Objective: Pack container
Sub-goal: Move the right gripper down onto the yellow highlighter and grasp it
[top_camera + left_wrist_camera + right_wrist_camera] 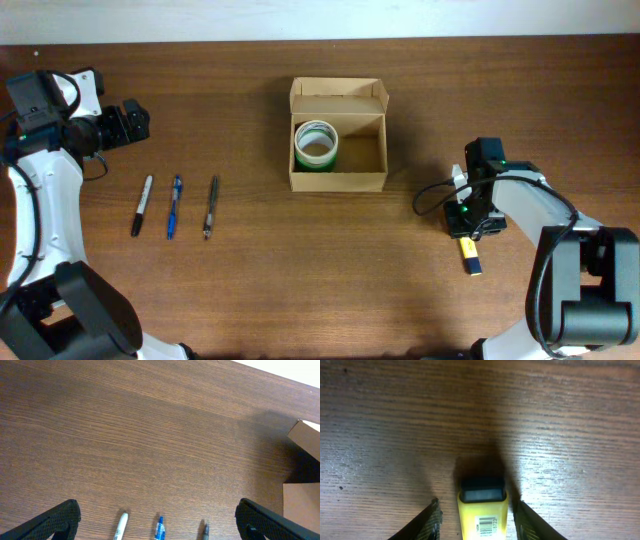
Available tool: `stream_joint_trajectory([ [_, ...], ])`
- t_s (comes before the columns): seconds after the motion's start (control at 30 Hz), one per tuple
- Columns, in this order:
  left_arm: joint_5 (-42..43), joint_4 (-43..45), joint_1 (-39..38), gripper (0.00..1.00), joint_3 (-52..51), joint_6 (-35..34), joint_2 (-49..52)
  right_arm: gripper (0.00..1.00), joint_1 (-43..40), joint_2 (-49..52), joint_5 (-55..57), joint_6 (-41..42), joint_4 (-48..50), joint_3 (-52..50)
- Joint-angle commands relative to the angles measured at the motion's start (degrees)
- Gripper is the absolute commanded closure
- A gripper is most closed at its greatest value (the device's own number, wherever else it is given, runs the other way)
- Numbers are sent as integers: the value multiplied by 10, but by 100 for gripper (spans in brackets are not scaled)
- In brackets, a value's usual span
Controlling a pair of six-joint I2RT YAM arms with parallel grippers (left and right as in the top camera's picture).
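Note:
The container (pixel 338 181), a tan cardboard box with its flap lid open, stands at the table's middle and holds a green tape roll (pixel 316 145). Its corner shows in the left wrist view (pixel 302 440). My right gripper (pixel 468 236) is open at the right, low over a yellow marker-like item with a black end (pixel 473 258). In the right wrist view the fingers (pixel 476 512) straddle that yellow item (pixel 482 517) with a gap on each side. My left gripper (pixel 135 123) is open and empty at the far left, and its fingers (pixel 157 512) are spread wide.
Three pens lie side by side left of the box: a white-and-black marker (pixel 142 205), a blue pen (pixel 174 206) and a grey pen (pixel 211 207). Their tips show in the left wrist view: marker (pixel 120 527), blue pen (pixel 160 529), grey pen (pixel 205 530).

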Motion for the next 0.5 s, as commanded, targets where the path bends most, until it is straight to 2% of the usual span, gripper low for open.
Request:
stream_joint_trajectory([
  [0.0, 8, -1, 3, 1, 8, 11, 5, 53, -2, 12, 18, 16, -9, -26],
  [0.07, 8, -1, 3, 1, 8, 11, 5, 50, -4, 12, 11, 25, -13, -28],
  [0.33, 8, -1, 3, 1, 8, 11, 5, 50, -22, 12, 6, 44, -24, -29],
  [0.47, 8, -1, 3, 1, 8, 11, 5, 59, -33, 12, 8, 42, -15, -30],
])
